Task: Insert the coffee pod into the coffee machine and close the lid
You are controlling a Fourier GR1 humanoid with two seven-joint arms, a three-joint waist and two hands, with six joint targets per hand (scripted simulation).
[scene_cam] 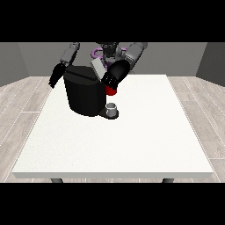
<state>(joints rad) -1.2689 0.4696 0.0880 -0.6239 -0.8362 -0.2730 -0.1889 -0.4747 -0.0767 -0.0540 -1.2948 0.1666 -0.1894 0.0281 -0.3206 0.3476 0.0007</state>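
So, the pod, can't tell where it is. There's a small grey thing [112, 107] sitting on the machine's base, just below centre-upper frame, looks more like a little cup than anything else, can't say for sure.

Right above that, a red thing at the machine [111, 91], poking out at the machine's right edge. Right at it from above: the hand at the view's right [110, 79], black, reaching down and left from a grey arm. Fingers too bunched and dark to read, so can't tell how open it is or whether it's got hold of anything.

Coffee machine [83, 94] itself: big black block, upper left of centre on the table. Grey lid [98, 68] tilted up at its top, standing open, just left of that hand's arm.

Over at the machine's far left, upper left of frame: the hand at the view's left [56, 74], hanging down beside the machine, fingers pointing downward and looking fairly straight, nothing in it.

Underneath everything, a large white table [132, 145], on grey plank flooring [19, 101].
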